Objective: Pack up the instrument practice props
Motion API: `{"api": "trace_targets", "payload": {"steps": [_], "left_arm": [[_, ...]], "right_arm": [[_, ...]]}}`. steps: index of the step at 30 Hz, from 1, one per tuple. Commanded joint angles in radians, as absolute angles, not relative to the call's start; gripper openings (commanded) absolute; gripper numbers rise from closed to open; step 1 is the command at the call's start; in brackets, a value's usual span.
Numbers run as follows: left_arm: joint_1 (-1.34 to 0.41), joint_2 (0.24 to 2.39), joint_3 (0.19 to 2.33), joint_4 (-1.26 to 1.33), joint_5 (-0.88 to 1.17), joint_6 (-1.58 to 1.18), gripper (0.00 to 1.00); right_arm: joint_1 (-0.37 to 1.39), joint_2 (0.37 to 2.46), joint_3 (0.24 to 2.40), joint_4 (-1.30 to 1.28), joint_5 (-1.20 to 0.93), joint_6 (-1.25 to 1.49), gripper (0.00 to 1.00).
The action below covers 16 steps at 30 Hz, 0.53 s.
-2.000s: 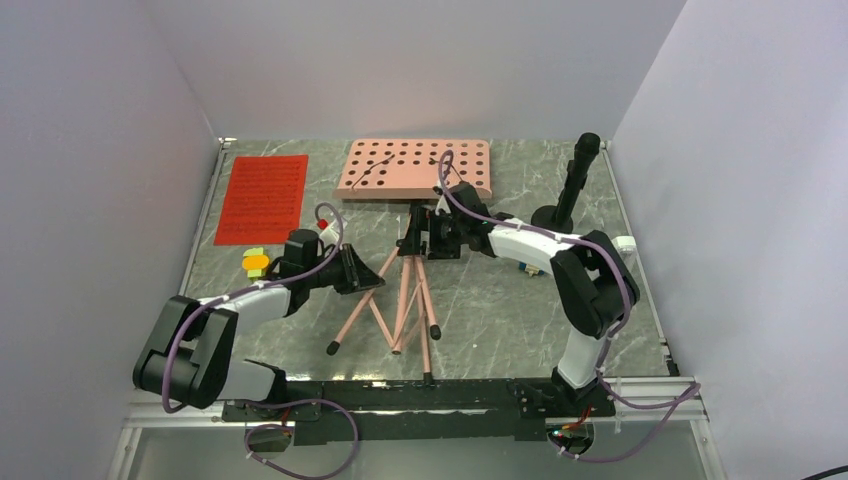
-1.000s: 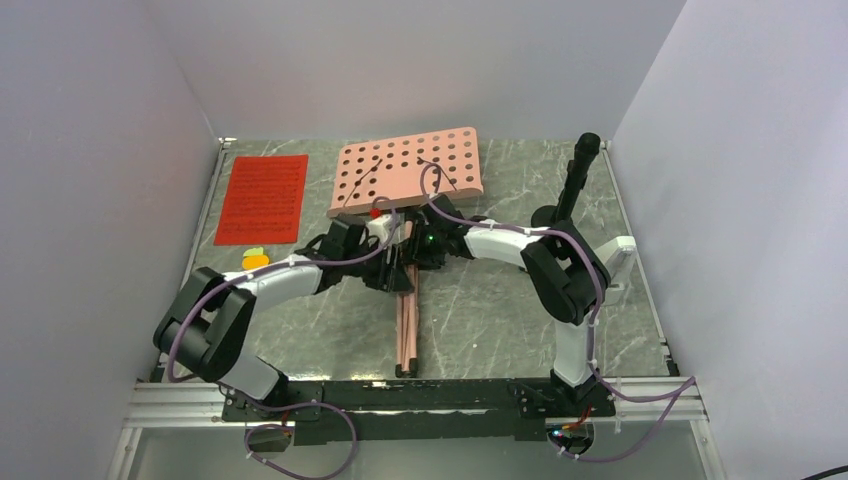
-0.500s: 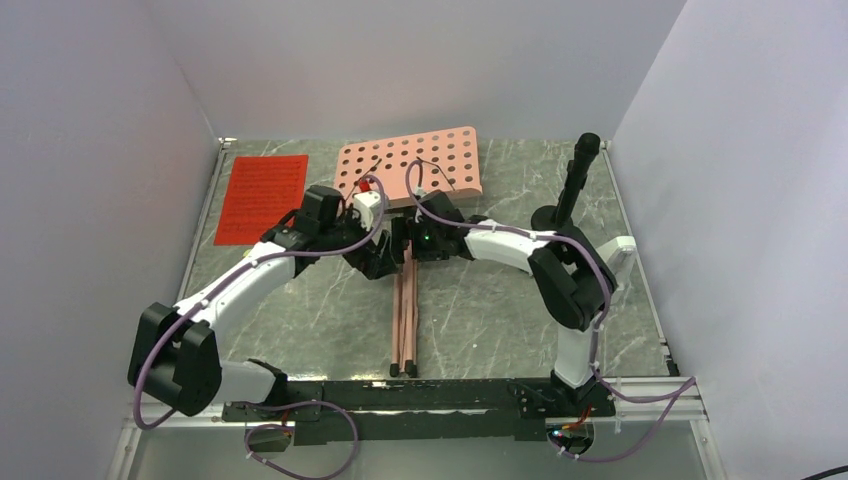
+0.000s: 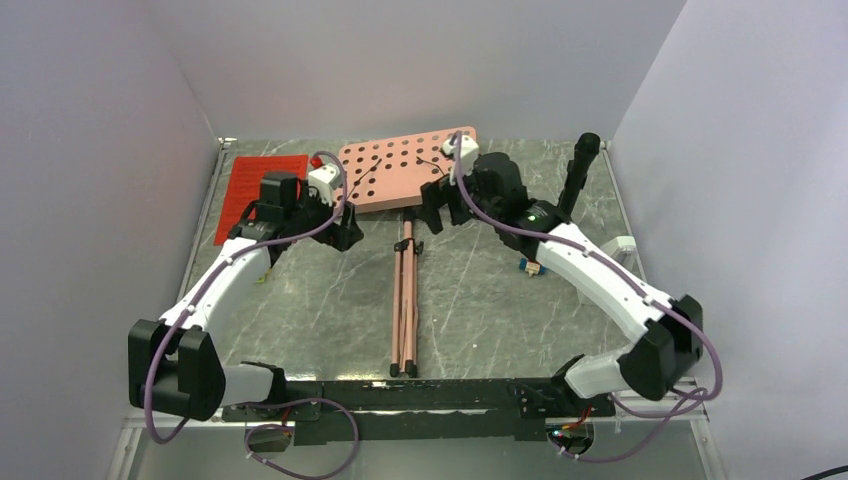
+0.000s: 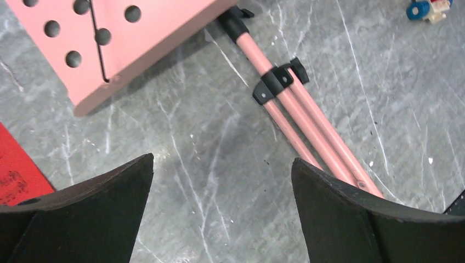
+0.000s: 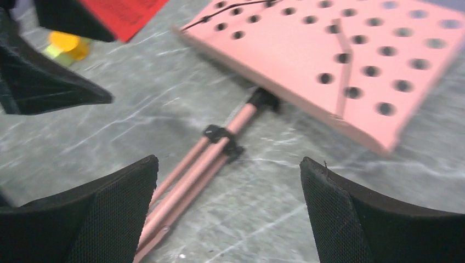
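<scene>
Heads up on where you're at: the pink music stand (image 4: pixel 405 285) is lying flat on the bench (image 4: pixel 480 315). Its three legs are folded into one bundle pointing at the near edge, and the perforated desk (image 4: pixel 400 180) is at the far end. A black collar (image 5: pixel 277 82) clamps the legs together just below the desk.

Your left end effector (image 5: pixel 222 164) hangs above the bench just left of the legs, near the desk's lower left corner. Its jaws are spread wide and there's nothing between them. Your right end effector (image 6: pixel 228 161) is up over the spot where the pole meets the desk. It's just as wide open and also empty, and it isn't touching the stand.

The red sheet music (image 4: pixel 238 200) sits flat in the far left corner, partly under your left arm and a little apart from the desk. There's a small white thing (image 4: pixel 622 243) by the right edge that could be the metronome, but it's too small to call.

Other bits: a blue and tan toy block (image 4: pixel 529 265) lies beside your right arm. A yellow one (image 6: pixel 66 45) lies next to the red pages.
</scene>
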<state>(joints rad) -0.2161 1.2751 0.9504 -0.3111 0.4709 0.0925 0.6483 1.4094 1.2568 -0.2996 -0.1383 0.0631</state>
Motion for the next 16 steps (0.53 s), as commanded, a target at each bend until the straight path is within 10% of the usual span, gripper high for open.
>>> {"api": "trace_targets", "payload": {"steps": [1,16], "left_arm": [[-0.199,1.331,1.056,-0.235,0.458,0.045,0.99],[-0.133,1.474,1.375,-0.26,0.417,-0.03,0.99]], "right_arm": [[0.626,1.301,1.285,-0.37,0.188,0.025,1.0],[0.566,1.235,1.314,-0.155,0.443,-0.154,1.0]]}}
